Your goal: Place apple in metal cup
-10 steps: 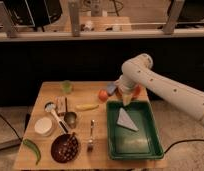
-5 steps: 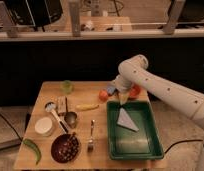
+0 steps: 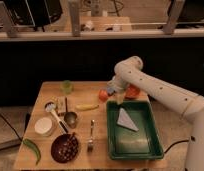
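Apple (image 3: 103, 95) sits on the table (image 3: 87, 92) near its far edge, just beside the hand (image 3: 113, 90), on the picture-left side of it. Whether they touch I cannot tell, but the hand is open. Metal cup (image 3: 71, 118) stands upright, well apart from the apple, nearer the camera and further picture-left, with the banana (image 3: 87, 106) between them. Being round, the apple has no long axis. Count: one apple, one metal cup, one hand.

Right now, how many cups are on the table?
2. The green cup stands at the table's back left; the metal cup sits nearer, beside the banana. The claw hovers by the apple; its arm may hide more.
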`<state>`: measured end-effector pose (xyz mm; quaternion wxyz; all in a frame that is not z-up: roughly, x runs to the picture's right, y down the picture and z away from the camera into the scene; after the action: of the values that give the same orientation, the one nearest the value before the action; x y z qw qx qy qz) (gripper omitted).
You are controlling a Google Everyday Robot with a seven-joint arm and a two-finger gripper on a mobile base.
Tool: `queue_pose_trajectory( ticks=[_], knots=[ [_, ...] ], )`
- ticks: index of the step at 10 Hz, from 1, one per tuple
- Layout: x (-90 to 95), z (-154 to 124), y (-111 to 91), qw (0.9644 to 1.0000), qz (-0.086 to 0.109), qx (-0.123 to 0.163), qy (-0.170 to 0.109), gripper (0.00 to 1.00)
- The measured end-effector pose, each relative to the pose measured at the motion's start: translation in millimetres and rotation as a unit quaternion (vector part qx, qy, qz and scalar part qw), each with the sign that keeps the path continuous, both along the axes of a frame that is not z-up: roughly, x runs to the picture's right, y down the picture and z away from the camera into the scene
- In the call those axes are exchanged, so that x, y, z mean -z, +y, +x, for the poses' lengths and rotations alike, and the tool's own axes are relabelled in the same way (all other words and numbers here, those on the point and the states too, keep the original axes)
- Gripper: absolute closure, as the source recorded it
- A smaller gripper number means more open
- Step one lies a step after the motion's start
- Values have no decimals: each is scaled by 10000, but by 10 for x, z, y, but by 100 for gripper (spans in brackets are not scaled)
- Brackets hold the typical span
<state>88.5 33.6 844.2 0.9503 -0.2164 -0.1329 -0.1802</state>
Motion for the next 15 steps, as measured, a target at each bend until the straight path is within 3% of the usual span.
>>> queue_pose_trajectory(
  ticks=[2,4,6,7,10,11,12,15],
  knots=[
    [45,29,-11,9998,109,129,-115,20],
    [155,-48,-55,9968,354,558,-442,20],
    [264,-165,-129,9865,672,1290,-756,20],
    [289,-181,-167,9820,796,1534,-765,20],
    [344,-283,-259,9641,1107,2238,-902,20],
    [344,-320,-290,9552,1203,2517,-989,20],
    [330,-360,-313,9470,1260,2752,-1077,20],
    [227,-500,-350,9276,1241,3291,-1258,20]
  ],
)
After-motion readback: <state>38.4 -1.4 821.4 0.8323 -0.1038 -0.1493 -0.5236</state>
